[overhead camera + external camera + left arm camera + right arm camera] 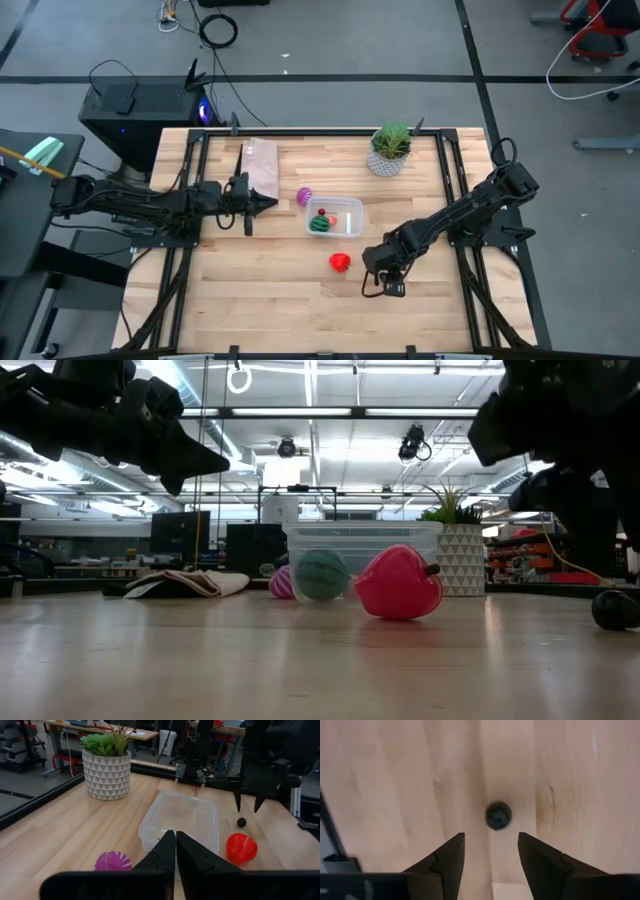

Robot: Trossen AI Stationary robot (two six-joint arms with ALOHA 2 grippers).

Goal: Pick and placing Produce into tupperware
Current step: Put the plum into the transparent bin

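The clear tupperware (348, 208) sits mid-table and holds the green striped ball (320, 224) and tiny red bits. The purple-pink ball (304, 196) rests on the table by the tub's left end. The red lumpy piece (340, 262) lies on the table near the tub's near side. A small dark ball (498, 815) lies on the wood. My right gripper (490, 842) hangs open above it, pointing down, with its fingers apart from it. My left gripper (175, 842) is shut and hovers left of the tub, pointing at it.
A leafy plant in a white patterned pot (390, 152) stands at the far side of the table. A tan paper bag (262, 166) lies far left, beside my left arm. Black frame rails run along the table's left and right edges (455, 180).
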